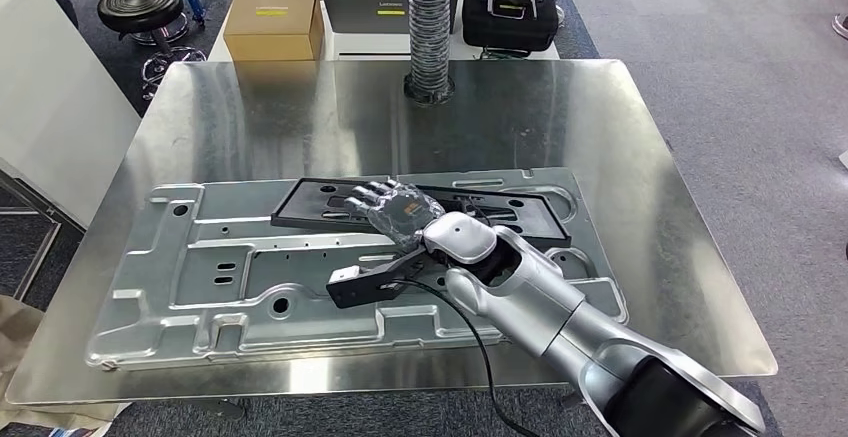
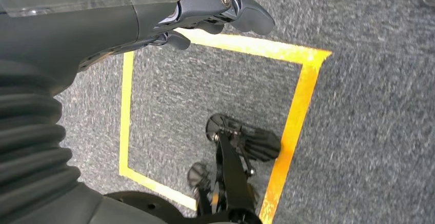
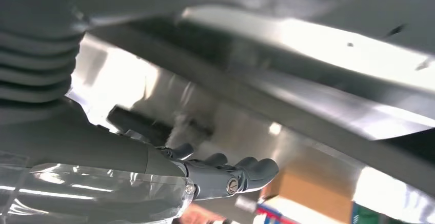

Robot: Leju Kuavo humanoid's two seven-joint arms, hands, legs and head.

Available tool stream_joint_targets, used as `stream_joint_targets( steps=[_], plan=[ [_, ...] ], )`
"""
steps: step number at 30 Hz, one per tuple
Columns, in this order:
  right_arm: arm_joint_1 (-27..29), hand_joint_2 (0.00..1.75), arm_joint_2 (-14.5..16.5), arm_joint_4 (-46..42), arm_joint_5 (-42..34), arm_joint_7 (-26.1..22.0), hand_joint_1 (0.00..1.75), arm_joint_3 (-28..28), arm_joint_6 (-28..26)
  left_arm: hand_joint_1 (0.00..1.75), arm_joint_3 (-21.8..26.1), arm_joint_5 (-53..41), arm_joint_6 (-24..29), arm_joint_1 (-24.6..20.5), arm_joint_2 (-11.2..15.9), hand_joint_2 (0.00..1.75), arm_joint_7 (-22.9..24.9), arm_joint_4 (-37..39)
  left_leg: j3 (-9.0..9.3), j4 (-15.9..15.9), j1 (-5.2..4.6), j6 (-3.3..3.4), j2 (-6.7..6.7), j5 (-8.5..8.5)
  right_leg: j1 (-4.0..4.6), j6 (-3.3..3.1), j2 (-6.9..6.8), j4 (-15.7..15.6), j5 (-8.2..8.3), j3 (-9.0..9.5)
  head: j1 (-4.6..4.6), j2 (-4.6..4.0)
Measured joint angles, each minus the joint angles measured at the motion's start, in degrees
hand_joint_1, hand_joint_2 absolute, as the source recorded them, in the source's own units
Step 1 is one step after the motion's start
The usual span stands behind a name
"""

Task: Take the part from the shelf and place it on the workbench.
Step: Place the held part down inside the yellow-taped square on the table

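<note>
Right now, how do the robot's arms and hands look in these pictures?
The right arm is glossy silver with a white rounded wrist cap, black joints and a thin black cable trailing from a black bracket. The right hand is grey under a clear cover, with dark grey fingers. The left hand shows a grey ribbed cuff, a clear cover and dark fingers.

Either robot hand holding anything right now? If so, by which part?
Nothing is clearly held. The right robot hand lies flat, fingers extended, over the black part on the silver panel. The left robot hand hangs over the carpet, holding nothing.
</note>
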Motion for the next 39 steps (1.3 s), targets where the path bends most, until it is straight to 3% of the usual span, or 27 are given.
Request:
stream_joint_targets(
  steps=[1,2,4,6,9,11,13,15,16,17,18,21,23,26,28,30,31,32,33,34,36,37,39],
  plan=[
    [0.4,0.00,0.0,-0.4,-1.8,-0.8,0.00,-0.3,0.4,0.00,-0.1,0.0,0.0,0.0,0.0,0.00,0.0,0.0,0.00,0.0,-0.01,0.01,-0.02,-0.01,-0.01,0.01,0.00,1.2,0.04,-0.65,0.01,0.00],
    [0.8,0.00,-0.1,-1.0,-4.3,-1.9,0.00,-0.9,0.6,0.00,-0.2,0.0,-0.1,0.0,0.0,0.00,0.0,0.0,0.00,0.1,-0.03,0.00,-0.04,-0.02,0.00,-0.09,0.00,0.4,1.02,-0.35,0.01,0.00],
    [1.4,0.00,-0.3,-3.2,-10.2,-3.9,0.00,-3.0,0.7,0.00,-0.5,0.2,-0.3,0.0,0.0,0.00,0.1,0.0,0.01,0.2,-0.12,-0.07,-0.10,-0.07,0.11,-0.71,-0.01,-6.8,5.03,3.02,0.01,0.00],
    [1.3,0.00,-0.4,-5.5,-14.0,-4.9,0.00,-5.4,-0.4,0.00,-0.8,0.5,-0.3,-0.2,0.0,0.00,0.1,0.0,-0.06,0.3,-0.38,-0.30,-0.11,-0.15,0.39,-1.39,-0.08,-13.9,7.64,6.37,-0.04,0.00],
    [1.9,0.00,-1.3,-8.7,-14.7,-5.2,0.00,-8.1,-4.3,0.00,-1.0,1.4,-0.2,-0.3,0.0,0.00,0.0,0.0,-0.09,0.2,-0.44,-1.14,-0.09,-0.14,0.73,-1.84,-0.20,-16.1,7.95,7.20,-0.05,0.00],
    [3.1,0.00,-2.1,-11.4,-12.9,-5.2,0.00,-10.0,-9.2,0.00,-1.1,2.1,0.0,-0.2,0.0,0.00,-0.2,0.0,-0.19,0.4,-0.34,-1.71,-0.05,-0.48,0.45,-2.31,-0.25,-16.7,8.31,7.47,-0.07,0.00],
    [4.9,0.00,-2.7,-14.1,-9.8,-5.1,0.00,-12.3,-16.2,0.00,-1.1,2.8,0.4,-0.2,0.0,0.00,-0.5,0.0,-1.82,4.2,-0.26,-2.14,-0.02,-2.99,0.13,-2.78,-0.34,-17.4,8.64,7.80,-0.25,0.00],
    [7.8,0.00,-3.5,-16.7,-6.6,-5.0,0.00,-15.3,-24.5,0.00,-1.1,3.6,0.7,-0.1,-0.1,0.00,-0.9,0.1,-5.22,11.9,-0.18,-2.50,-0.01,-6.76,0.18,-2.99,-0.48,-17.4,8.64,7.87,-0.39,0.00],
    [9.8,0.00,-3.9,-17.8,-5.4,-5.1,0.00,-16.9,-28.2,0.00,-1.1,4.0,0.9,0.0,-0.1,0.00,-1.2,0.1,-6.63,15.0,-0.14,-2.64,-0.01,-7.78,0.20,-2.98,-0.54,-17.4,8.61,7.87,-0.39,0.00],
    [11.9,0.00,-4.3,-18.8,-4.5,-5.4,0.00,-18.8,-32.0,0.00,-1.2,4.3,1.0,0.2,-0.1,0.00,-1.4,0.1,-7.15,16.1,-0.11,-2.72,-0.01,-7.69,0.19,-2.93,-0.57,-17.3,8.55,7.87,-0.39,0.00],
    [14.0,0.00,-4.6,-20.0,-3.8,-5.8,0.00,-20.6,-35.4,0.00,-1.2,4.7,1.2,0.3,-0.1,0.00,-1.6,0.1,-6.55,15.0,-0.06,-2.76,0.00,-6.54,0.16,-2.83,-0.54,-17.2,8.46,7.89,-0.40,-0.01],
    [20.8,0.00,-5.1,-24.6,-2.6,-8.2,0.00,-27.1,-44.7,0.00,-1.3,5.4,1.5,0.3,-0.1,0.00,-1.9,0.2,-1.05,4.1,0.08,-2.52,-0.06,-1.85,0.23,-2.14,-0.45,-16.6,7.93,7.95,-0.43,-0.01],
    [26.3,0.00,-5.0,-28.8,-2.4,-11.0,0.00,-31.9,-48.4,0.00,-1.5,5.6,1.7,0.3,-0.1,0.00,-2.0,0.3,0.69,0.8,-0.04,-1.86,-0.19,-1.34,0.46,-1.57,-0.49,-16.3,7.74,7.92,-0.39,0.00],
    [34.2,0.00,-4.7,-35.6,-3.3,-15.1,0.00,-38.7,-50.1,0.00,-2.0,6.1,2.0,0.5,-0.3,0.00,-2.1,0.3,0.73,0.5,-0.14,-0.58,-0.21,-0.95,0.34,-0.78,-0.49,-15.9,7.38,7.82,-0.32,0.00],
    [38.3,0.00,-4.3,-39.4,-4.0,-16.6,0.00,-42.7,-50.2,0.00,-2.3,6.4,2.1,0.4,-0.4,0.00,-2.2,0.4,0.53,0.2,-0.06,0.14,-0.07,-0.49,0.15,-0.22,-0.41,-12.4,4.35,6.55,-0.21,0.00],
    [41.7,0.00,-3.8,-42.3,-4.8,-17.4,0.00,-46.3,-50.3,0.00,-2.7,6.5,2.0,0.3,-0.4,0.00,-2.4,0.5,0.07,0.2,-0.17,0.55,-0.01,-0.19,0.00,0.23,-0.37,-5.1,-0.28,3.96,-0.13,0.00],
    [43.3,0.00,-3.6,-43.4,-5.2,-17.7,0.00,-47.8,-50.3,0.00,-2.9,6.5,2.0,0.3,-0.4,0.00,-2.5,0.6,-0.22,0.3,-0.25,0.66,0.00,-0.05,-0.06,0.34,-0.37,-1.8,-1.78,2.89,-0.13,0.00],
    [44.7,0.00,-3.4,-44.4,-5.6,-17.9,0.00,-49.2,-50.3,0.00,-3.1,6.6,1.9,0.3,-0.4,0.00,-2.5,0.7,-0.53,0.4,-0.32,0.71,0.01,0.10,-0.08,0.35,-0.37,-0.2,-2.24,2.59,-0.13,0.00],
    [45.9,0.00,-3.3,-45.3,-5.9,-18.2,0.00,-50.4,-50.3,0.00,-3.3,6.6,1.8,0.3,-0.4,0.00,-2.5,0.8,-0.87,0.6,-0.40,0.71,0.00,0.26,-0.07,0.25,-0.37,-0.7,-1.64,3.37,-0.12,0.00],
    [47.0,0.00,-3.1,-46.2,-6.3,-18.5,0.00,-51.5,-50.3,0.00,-3.5,6.7,1.7,0.3,-0.4,0.00,-2.5,0.8,-1.18,0.7,-0.48,0.66,-0.01,0.46,-0.03,0.02,-0.37,-3.7,-0.23,5.39,-0.13,0.00],
    [48.5,0.00,-2.8,-47.8,-7.1,-19.2,0.00,-53.2,-50.3,0.00,-3.8,6.9,1.6,0.2,-0.4,0.00,-2.5,0.8,-1.56,0.7,-0.65,0.42,-0.03,0.93,0.25,-0.70,-0.39,-12.2,2.39,10.77,-0.18,0.00],
    [49.0,0.00,-2.6,-48.3,-7.7,-19.5,0.00,-53.7,-50.3,0.00,-4.0,7.1,1.5,0.1,-0.4,0.00,-2.5,0.8,-1.55,0.7,-0.67,0.17,-0.03,1.20,0.49,-1.02,-0.39,-15.1,3.24,12.54,-0.16,0.00],
    [49.8,0.00,-2.5,-49.0,-9.1,-20.0,0.00,-54.3,-50.3,0.00,-4.3,7.4,1.5,0.0,-0.4,0.00,-2.6,0.9,-1.48,0.3,-0.62,-0.54,0.03,1.84,0.90,-1.50,-0.39,-16.9,3.87,13.25,-0.11,0.00]
  ],
)
